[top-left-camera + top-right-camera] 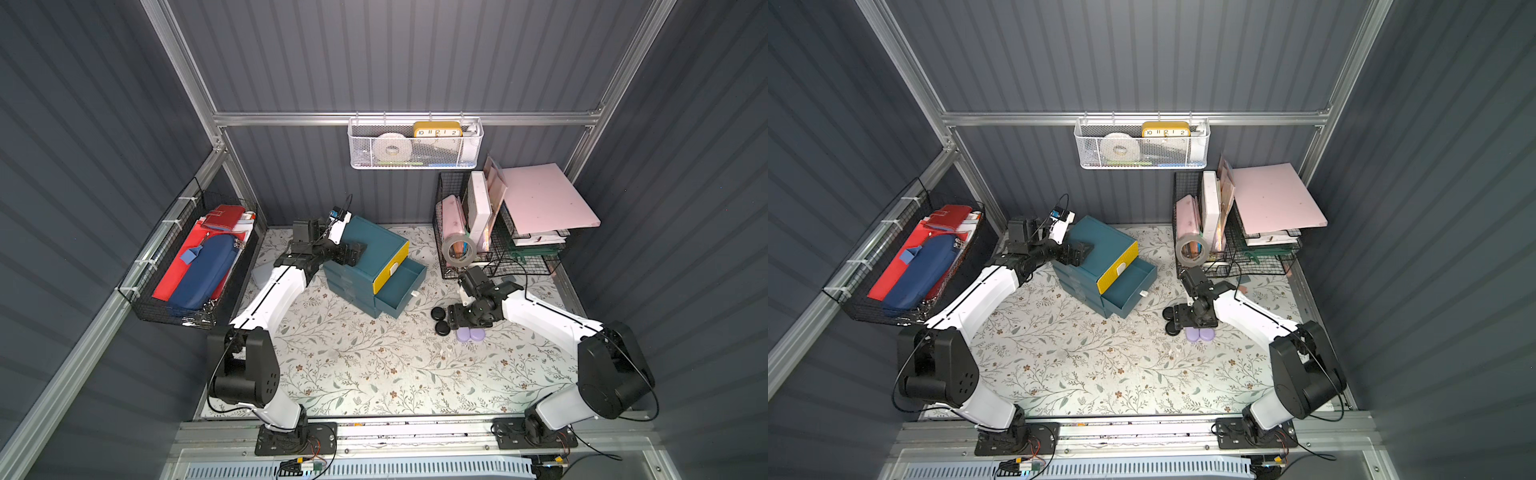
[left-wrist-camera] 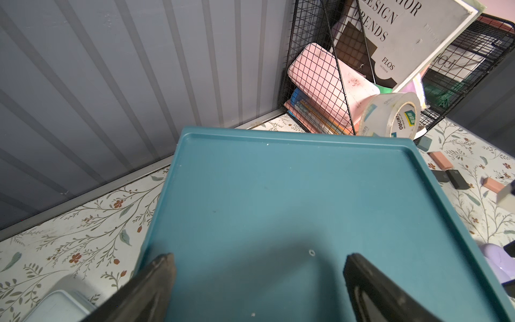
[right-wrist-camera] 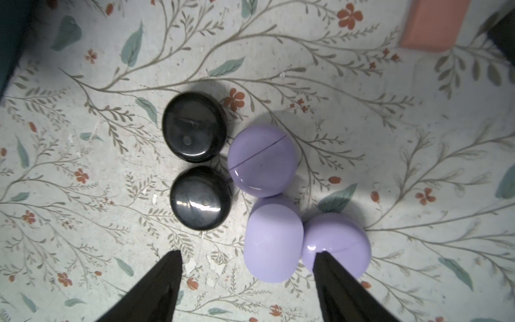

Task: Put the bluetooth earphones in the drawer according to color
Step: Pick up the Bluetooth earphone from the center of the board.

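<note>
The teal cabinet point(image 1: 365, 249) stands at the back of the table with a yellow-fronted top drawer point(image 1: 390, 268) shut and a teal drawer point(image 1: 401, 286) point(image 1: 1129, 284) below it pulled out; what shows of its inside is bare. My left gripper point(image 1: 353, 253) point(image 2: 260, 262) rests open over the cabinet's flat top point(image 2: 278, 181). To the right lie the bluetooth earphones. The right wrist view shows two black cases point(image 3: 195, 131) point(image 3: 200, 198) and three lavender cases point(image 3: 262, 160) point(image 3: 273, 239) point(image 3: 337, 242) bunched together. My right gripper point(image 1: 452, 319) point(image 3: 246, 258) hangs open just above them, one lavender case between its fingers.
A black wire rack point(image 1: 453, 199) with books, folders and a tape roll point(image 1: 458, 249) stands at the back right. Small pink and black blocks point(image 2: 440, 160) lie near it. A wire basket point(image 1: 187, 266) hangs on the left wall and a white mesh basket point(image 1: 415, 145) on the back wall.
</note>
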